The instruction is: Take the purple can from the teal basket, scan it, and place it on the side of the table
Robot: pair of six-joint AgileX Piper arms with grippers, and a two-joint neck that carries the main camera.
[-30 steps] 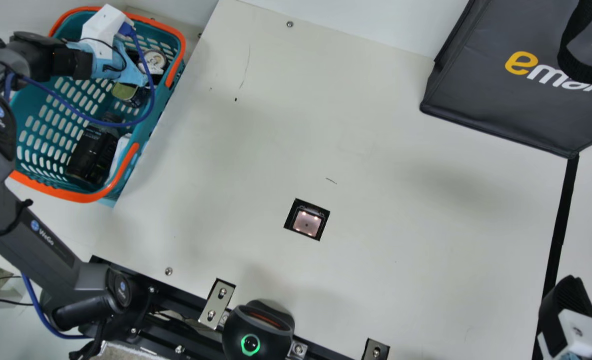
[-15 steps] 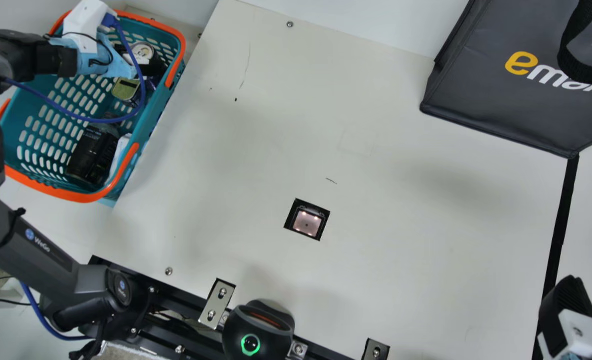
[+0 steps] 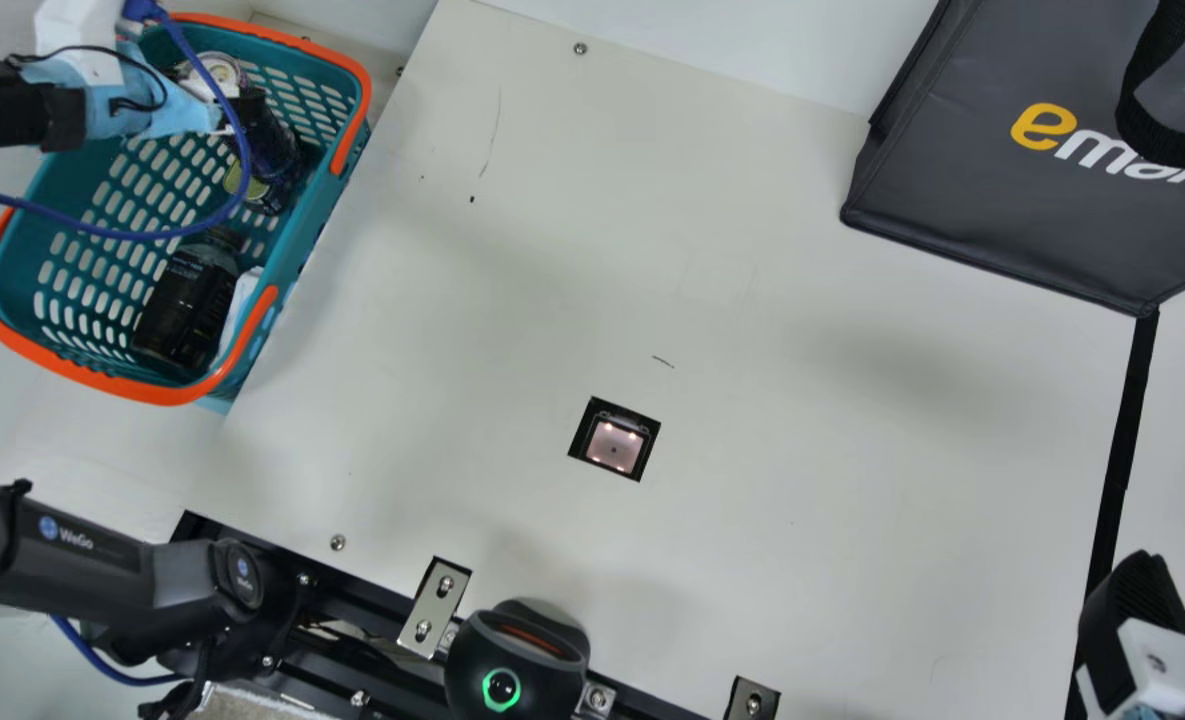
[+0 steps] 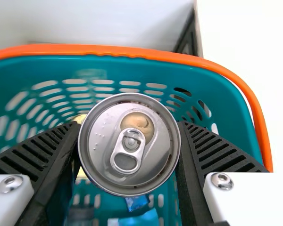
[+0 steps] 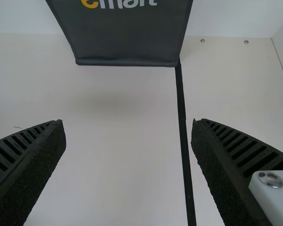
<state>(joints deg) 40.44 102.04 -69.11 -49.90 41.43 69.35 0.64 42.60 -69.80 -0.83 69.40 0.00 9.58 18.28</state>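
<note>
Step in hand: taking the purple can (image 3: 272,142) out of the teal basket (image 3: 62,215). The left gripper (image 4: 129,129) was parted to about the can's width, its ribbed fingers against opposite sides just under the silver lid (image 4: 101,150). The can was within the basket's walls; whether its base was off the floor, I could not tell. Right gripper (image 5: 128,123) wide open over the table (image 5: 122,188), nothing between its fingers.

Next move, as I judged it: lift straight up past the orange rim (image 3: 364,100), carry across to the scanner window (image 3: 614,447), and turn the printed side to the glass. Setting down at the table's side remained for after.
</note>
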